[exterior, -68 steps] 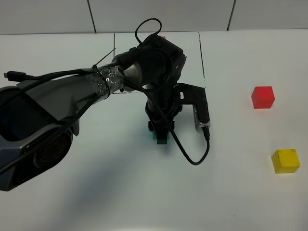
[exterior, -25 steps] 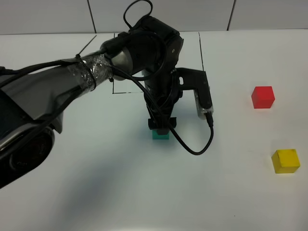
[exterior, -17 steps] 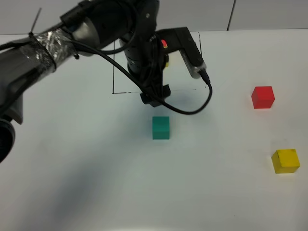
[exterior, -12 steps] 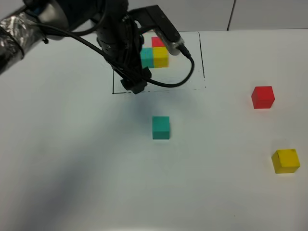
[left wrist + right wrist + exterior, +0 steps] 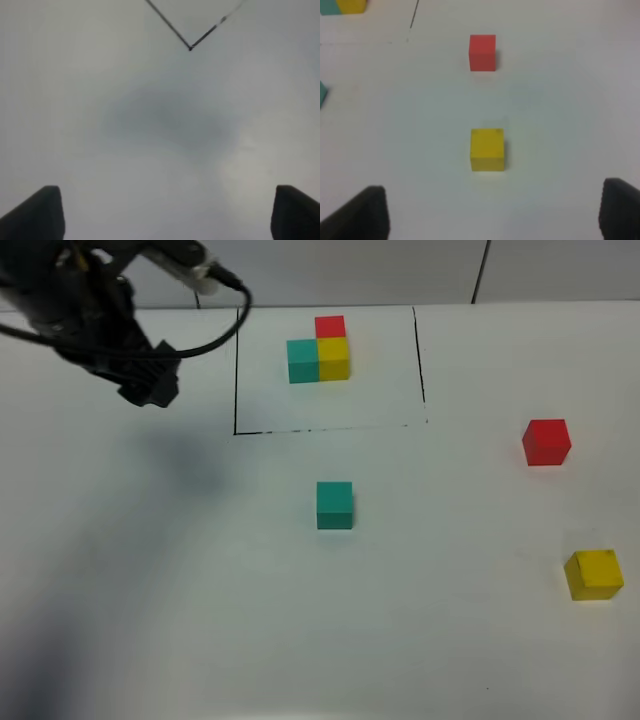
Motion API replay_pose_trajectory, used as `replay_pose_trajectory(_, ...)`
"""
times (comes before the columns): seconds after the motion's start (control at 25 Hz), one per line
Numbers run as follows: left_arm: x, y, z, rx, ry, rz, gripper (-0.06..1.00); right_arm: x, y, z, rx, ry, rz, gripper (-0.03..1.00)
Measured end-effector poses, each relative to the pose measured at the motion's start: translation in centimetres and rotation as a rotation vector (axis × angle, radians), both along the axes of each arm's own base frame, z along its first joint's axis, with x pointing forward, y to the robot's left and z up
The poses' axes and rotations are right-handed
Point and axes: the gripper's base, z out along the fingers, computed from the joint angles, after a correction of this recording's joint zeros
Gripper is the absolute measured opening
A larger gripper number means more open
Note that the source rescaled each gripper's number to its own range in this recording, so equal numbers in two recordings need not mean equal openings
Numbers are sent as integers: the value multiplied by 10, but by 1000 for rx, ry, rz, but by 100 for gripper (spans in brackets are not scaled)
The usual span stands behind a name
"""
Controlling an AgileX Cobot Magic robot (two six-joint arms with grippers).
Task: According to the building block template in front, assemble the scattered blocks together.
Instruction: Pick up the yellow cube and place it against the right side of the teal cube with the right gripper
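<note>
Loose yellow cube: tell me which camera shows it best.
Right wrist view: the yellow cube sits large and central, top and one side visible. The exterior high view shows it whole but small, near the right edge. The left wrist view misses it.

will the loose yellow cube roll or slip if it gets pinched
The yellow cube probably won't roll: it rests flat on the table. Its straight, parallel sides should suit a steady pinch, and it looks rigid. The matte surface suggests little slip; an off-centre push would likely slide and turn it.
</note>
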Motion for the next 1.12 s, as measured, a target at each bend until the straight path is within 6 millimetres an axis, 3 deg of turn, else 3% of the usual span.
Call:
replay_pose_trajectory(0.16,-35,28,21,-50,-94,126,98,0,0,0,0,0,0,72)
replay_pose_trajectory(0.36,-83,49,51,-60,-198,255,96,0,0,0,1,0,0,72)
replay_pose_trajectory(0.52,-117,61,60,-65,-215,342,95,0,0,0,1,0,0,72)
replay_pose_trajectory(0.72,-153,70,57,-101,-232,402,92,0,0,0,1,0,0,72)
replay_pose_trajectory(1.12,-227,89,29,-157,-281,456,88,0,0,0,1,0,0,72)
